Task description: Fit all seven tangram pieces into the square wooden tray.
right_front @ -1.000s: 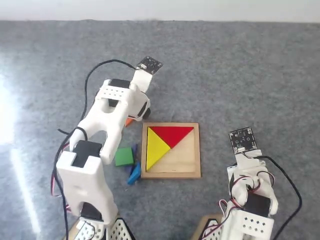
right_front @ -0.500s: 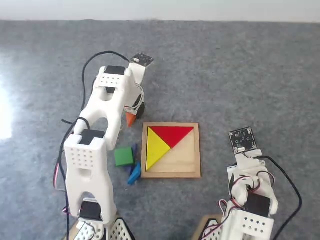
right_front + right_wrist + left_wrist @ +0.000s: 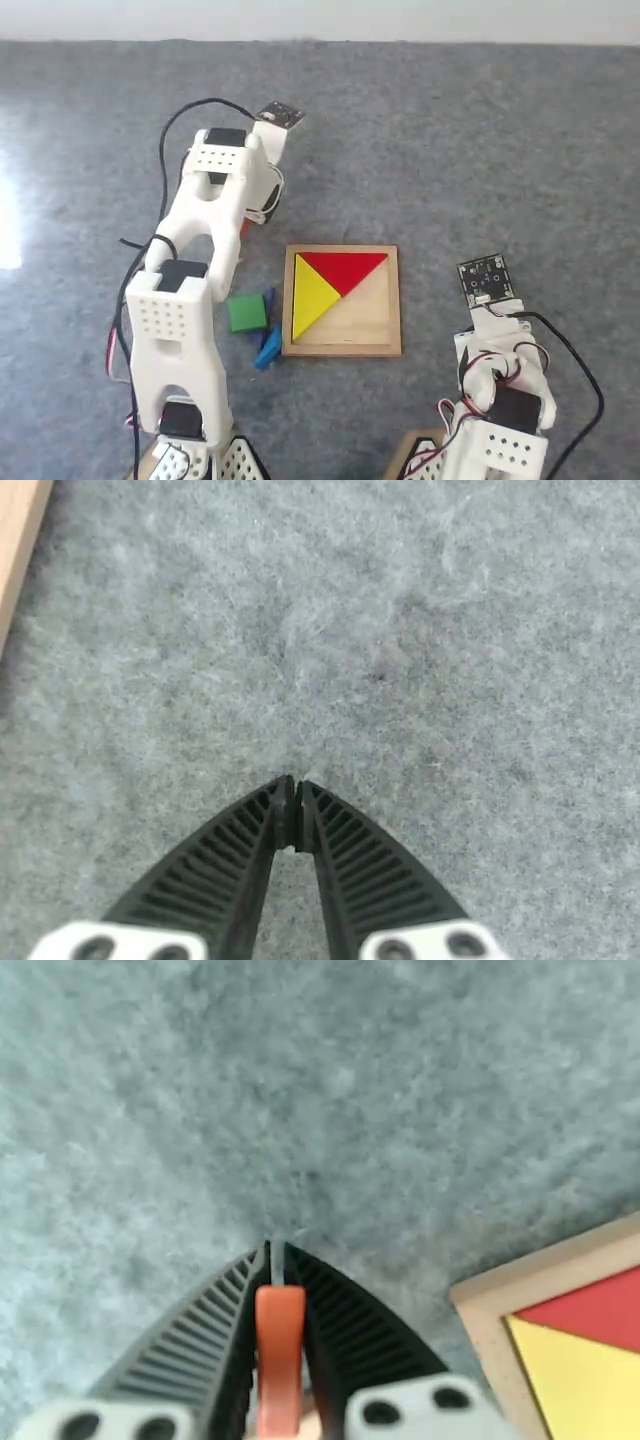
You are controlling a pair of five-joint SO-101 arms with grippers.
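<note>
Grey felt (image 3: 500, 150) covers the table. At the left of the high view the left arm (image 3: 215, 230) stretches away from its base, its white body lying over its own wrist, so that view hides the fingers. The left wrist view supplies them: the left gripper (image 3: 277, 1252) is closed down on a thin orange piece (image 3: 279, 1350), which stands edge-on between the ribbed black fingers (image 3: 205, 1340), their tips nearly meeting above the felt.

Next to the right, loose on the felt just beside the tray's left edge, lie a green square (image 3: 247, 312), a blue triangle (image 3: 268, 347) nearer the arm bases, and a darker blue piece (image 3: 269, 299) partly tucked behind the square.

The square wooden tray (image 3: 392, 300) sits in the middle. It holds a red triangle (image 3: 343, 268) along its far edge and a yellow triangle (image 3: 312, 295) along its left edge, the two touching; the rest of its floor is bare wood. One corner of the tray also enters the left wrist view, with red and yellow inside.

At the right, the right arm (image 3: 500, 400) is folded back near its base, well apart from the tray. Its wrist view shows the right gripper (image 3: 295, 785) pressed closed, fingertips touching, gripping nothing, over bare felt.
</note>
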